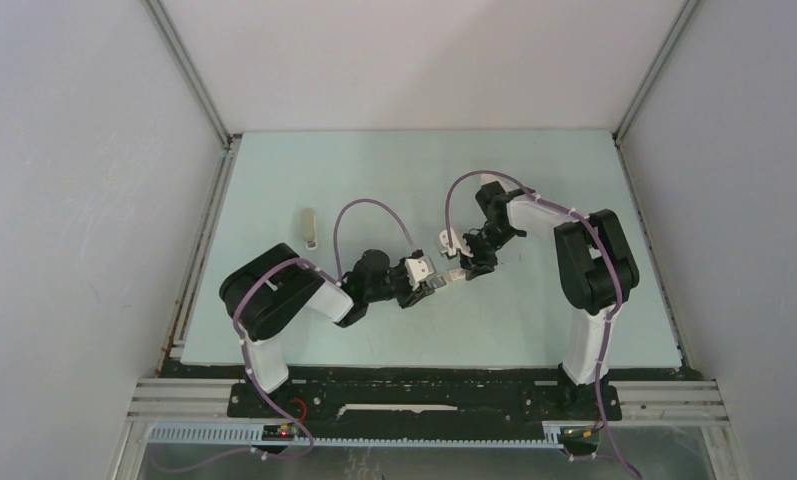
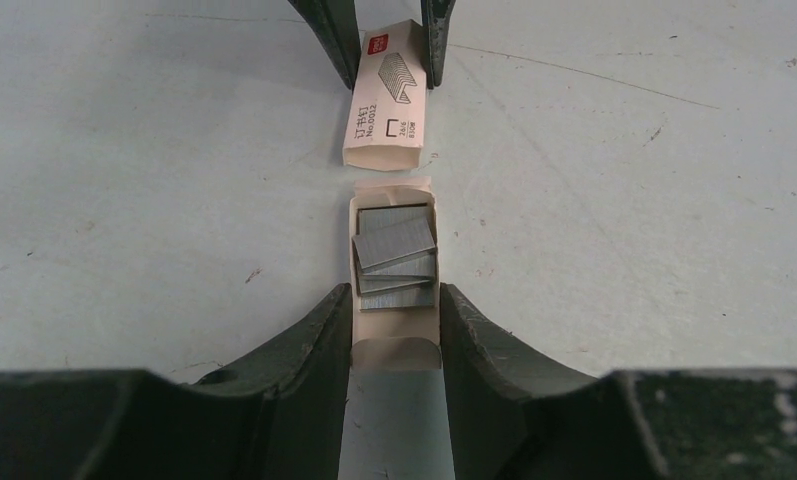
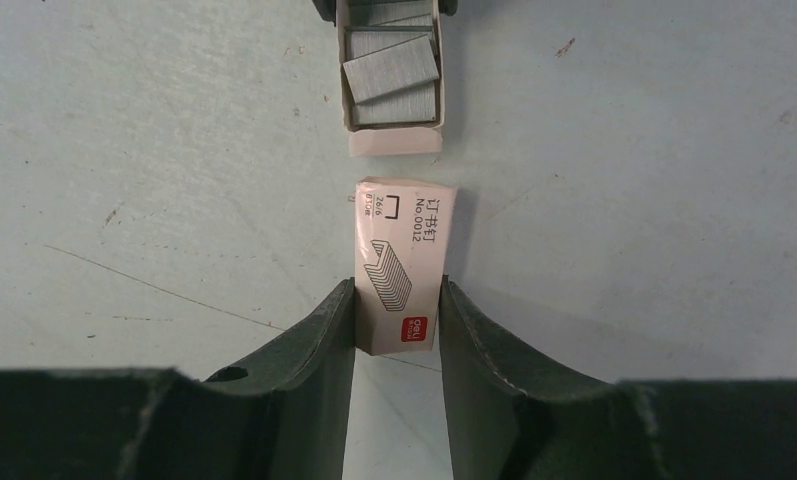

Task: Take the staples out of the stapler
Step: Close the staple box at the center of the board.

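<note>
My left gripper (image 2: 394, 300) is shut on the open cardboard tray (image 2: 395, 353) of a staple box. Several silvery staples (image 2: 396, 250) lie loosely stacked in the tray. My right gripper (image 3: 397, 300) is shut on the box's white sleeve (image 3: 402, 265), which has a red mark. Sleeve and tray lie end to end with a small gap between them. The sleeve also shows in the left wrist view (image 2: 386, 100), and the staples in the right wrist view (image 3: 391, 70). In the top view the left gripper (image 1: 440, 283) and the right gripper (image 1: 464, 265) meet at mid-table. The stapler (image 1: 310, 228) lies far to the left, untouched.
The pale green table (image 1: 534, 170) is walled by white panels on three sides. The stapler and a whitish object partly hidden behind the right arm are the only loose objects away from the grippers. The right arm's elbow (image 1: 594, 260) stands to the right of the work spot.
</note>
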